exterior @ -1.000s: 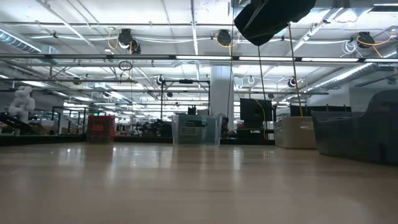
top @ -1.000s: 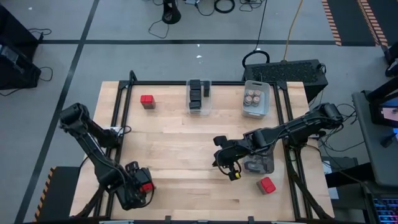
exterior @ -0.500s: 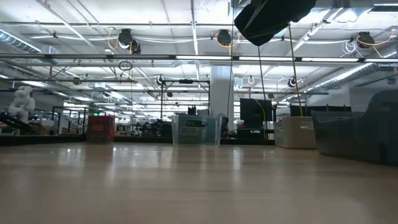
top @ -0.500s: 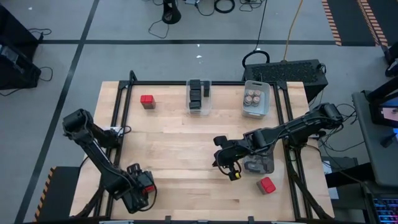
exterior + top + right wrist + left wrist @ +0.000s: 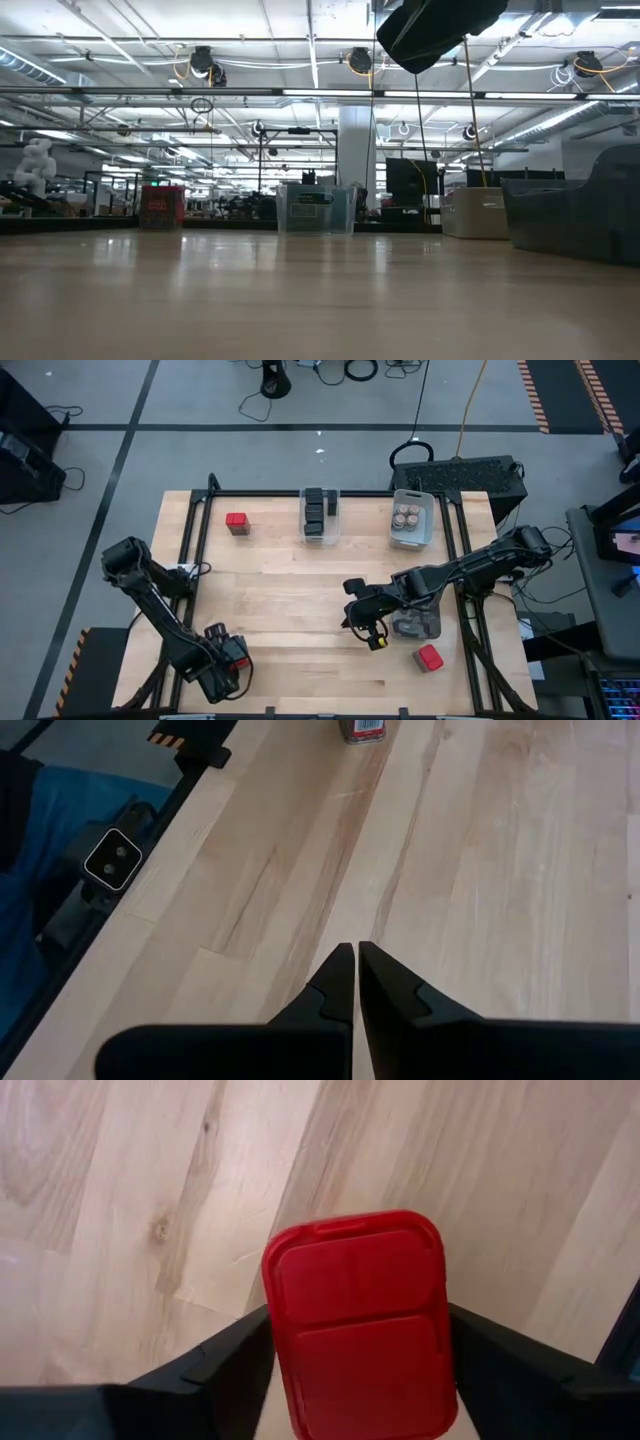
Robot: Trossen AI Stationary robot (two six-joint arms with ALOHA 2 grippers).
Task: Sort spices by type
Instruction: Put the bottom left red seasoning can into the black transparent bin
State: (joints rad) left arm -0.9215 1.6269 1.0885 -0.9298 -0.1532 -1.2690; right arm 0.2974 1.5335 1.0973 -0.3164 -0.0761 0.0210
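Note:
A red tin [image 5: 358,1320] stands on the wood near the table's near-left corner, with my left gripper [image 5: 230,658] pointing down over it, one finger on each side. Another red tin [image 5: 237,522] stands at the far left, and a third red tin [image 5: 429,657] at the near right. Dark tins fill a clear bin [image 5: 320,515] at the far middle. Round tan-topped jars sit in a white bin [image 5: 411,520]. My right gripper [image 5: 355,965] hangs shut and empty over the middle right of the table. My left gripper comes from above, pointing down, and has the red tin between its two fingers. One finger [image 5: 235,1360] lies on one long side [image 5: 272,1330] and the other finger on the opposite side [image 5: 447,1330]. The tin stands upright, its base on the table.
A dark bin [image 5: 417,625] sits under my right arm, near the third red tin. A black frame rail [image 5: 200,525] runs along the table's left and far edges. Bare wood stretches across the table's middle [image 5: 290,600].
My left gripper has sunk toward the table over the red tin at the near left, and its arm has leaned forward a little. The tin has stayed where it was.

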